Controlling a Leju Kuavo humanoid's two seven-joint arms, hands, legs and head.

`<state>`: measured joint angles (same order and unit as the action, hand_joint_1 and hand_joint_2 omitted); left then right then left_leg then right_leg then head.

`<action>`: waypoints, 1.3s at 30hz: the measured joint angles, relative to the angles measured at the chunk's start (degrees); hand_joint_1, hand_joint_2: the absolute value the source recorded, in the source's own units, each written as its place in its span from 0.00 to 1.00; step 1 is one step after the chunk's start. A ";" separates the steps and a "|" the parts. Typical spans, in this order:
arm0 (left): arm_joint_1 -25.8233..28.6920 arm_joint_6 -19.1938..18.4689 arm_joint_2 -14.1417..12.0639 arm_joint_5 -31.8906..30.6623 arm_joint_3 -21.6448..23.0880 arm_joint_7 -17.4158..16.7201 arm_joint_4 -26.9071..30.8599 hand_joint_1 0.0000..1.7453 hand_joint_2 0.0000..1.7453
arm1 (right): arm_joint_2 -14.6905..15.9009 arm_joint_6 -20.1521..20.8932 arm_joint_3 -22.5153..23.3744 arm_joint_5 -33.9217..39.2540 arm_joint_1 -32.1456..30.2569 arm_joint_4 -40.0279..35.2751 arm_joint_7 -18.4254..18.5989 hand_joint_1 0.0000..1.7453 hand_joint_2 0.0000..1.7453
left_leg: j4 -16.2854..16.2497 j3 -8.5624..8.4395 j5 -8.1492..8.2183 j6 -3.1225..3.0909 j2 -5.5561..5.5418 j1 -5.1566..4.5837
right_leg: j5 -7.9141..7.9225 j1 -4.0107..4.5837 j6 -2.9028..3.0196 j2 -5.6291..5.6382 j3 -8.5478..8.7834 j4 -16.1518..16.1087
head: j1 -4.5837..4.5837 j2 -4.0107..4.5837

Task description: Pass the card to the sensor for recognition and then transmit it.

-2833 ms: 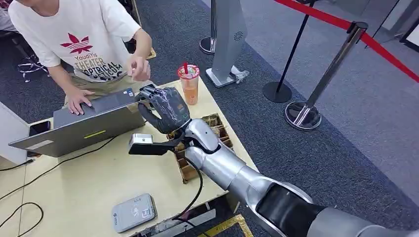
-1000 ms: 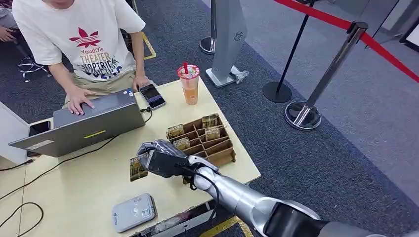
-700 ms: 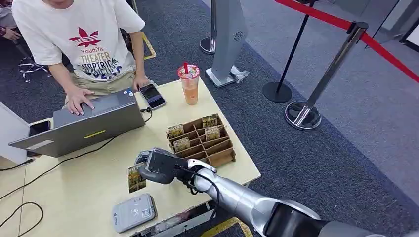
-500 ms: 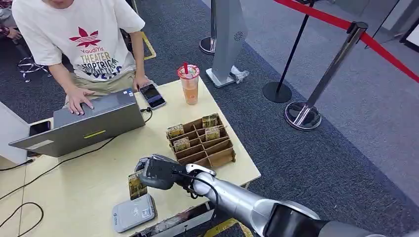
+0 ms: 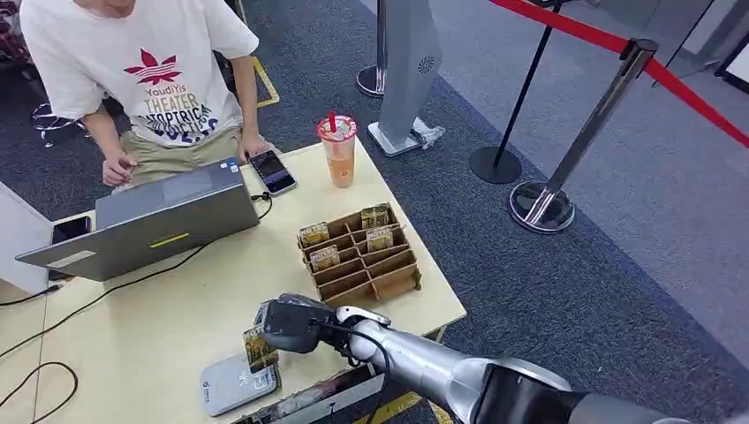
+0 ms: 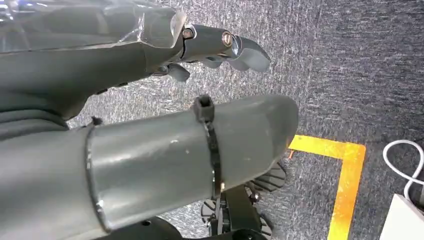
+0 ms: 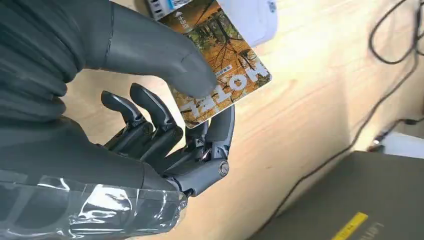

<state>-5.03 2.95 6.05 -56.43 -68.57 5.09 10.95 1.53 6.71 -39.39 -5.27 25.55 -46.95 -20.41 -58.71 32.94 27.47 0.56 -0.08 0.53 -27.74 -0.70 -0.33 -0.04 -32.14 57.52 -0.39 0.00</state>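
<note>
My right hand [image 5: 287, 325] pinches an autumn-leaf hotel card [image 5: 259, 347] between thumb and fingers, low over the near edge of the wooden table [image 5: 177, 300]. The card's lower end hangs right over the grey card sensor [image 5: 237, 382] lying flat on the table. In the right wrist view the thumb presses the card [image 7: 220, 70] against the fingers [image 7: 150, 125], and the white-grey sensor [image 7: 250, 15] sits just beyond the card. My left hand [image 6: 220, 45] hangs over dark carpet, fingers loosely extended, holding nothing.
A cardboard card rack [image 5: 362, 256] with several cards stands just beyond my right hand. A grey laptop [image 5: 150, 221], a phone [image 5: 271, 171] and an orange drink cup [image 5: 337, 150] lie farther back. A person [image 5: 141, 71] sits behind the laptop. Stanchions [image 5: 565, 168] stand to the right.
My right hand has carried the card from the far side, near the person, back and down to the sensor. The person's hand has lifted off the laptop.
</note>
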 joint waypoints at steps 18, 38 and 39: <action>0.15 0.52 0.00 -0.31 0.00 -0.28 0.00 0.00 0.00 | -0.04 0.74 -1.99 0.15 5.97 8.55 2.65 1.00 1.00 | 0.00 0.02 0.00 0.00 -0.01 -0.02 | 0.00 0.00 0.00 -0.01 0.01 0.00 | -0.02 0.00; 0.21 0.63 0.04 -0.22 0.00 -0.28 0.00 0.00 0.00 | -0.61 2.67 -2.93 1.44 8.92 12.65 2.95 1.00 1.00 | 0.00 0.02 0.00 0.00 -0.01 -0.01 | 0.00 0.00 0.00 -0.01 0.01 0.00 | 0.00 0.00; 0.22 0.63 0.04 -0.22 0.00 -0.31 0.00 0.00 0.00 | -0.61 2.69 -2.95 1.44 8.93 12.70 2.95 1.00 1.00 | 0.00 0.02 0.00 0.00 -0.01 -0.01 | 0.00 0.00 0.00 -0.01 0.01 0.00 | 0.00 0.00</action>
<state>-4.81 3.58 6.10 -56.65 -68.57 4.79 10.95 0.92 9.40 -42.34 -3.82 34.48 -34.25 -17.46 -58.72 32.96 27.47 0.56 -0.09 0.52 -27.74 -0.71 -0.34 -0.05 -32.14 57.52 -0.39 0.00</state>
